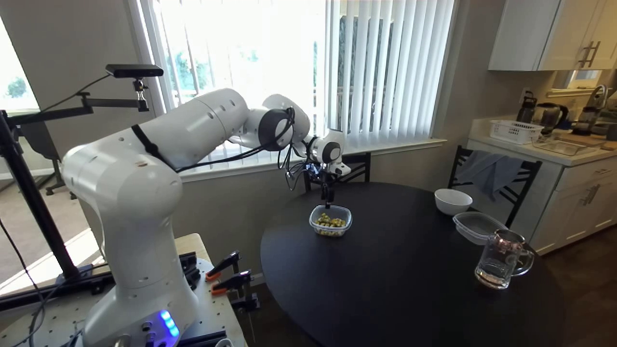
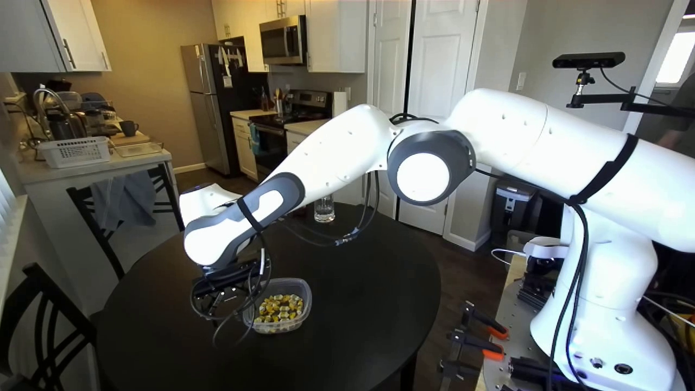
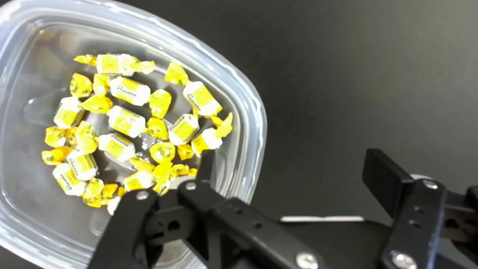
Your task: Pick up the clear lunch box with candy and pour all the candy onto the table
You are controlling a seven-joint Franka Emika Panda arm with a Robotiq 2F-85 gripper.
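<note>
Arm (image 1: 193, 130) stands on its base (image 1: 144, 289), upper link pointing to 2 o'clock in an exterior view, forearm to about 4, tool end straight to 6. Wrist view: gripper (image 3: 295, 168) has its jaws wide apart, wall of the clear lunch box (image 3: 252, 101) between them, one finger overlapping the box, the other outside it. Can't tell if anything touches. Box sits level, candy (image 3: 125, 121) inside, at 10 on the round, near-black table (image 1: 395, 270) in an exterior view. Same clock: white bowl (image 1: 452, 206) at 1, shallow clear plastic piece (image 1: 475, 224) at 2, glass mug (image 1: 496, 265) at 3. Past the edge: dark chair (image 1: 366, 168) at 11, another chair (image 1: 524, 194) with blue-grey cloth (image 1: 487, 173) between 1 and 2. Farther: white counter (image 1: 578, 158) at 2, white basket (image 1: 516, 132) on it; window blinds (image 1: 385, 72) toward 12. Kitchen's far end, in an exterior view: fridge (image 2: 222, 119), microwave (image 2: 283, 41) right of it near 12.
</note>
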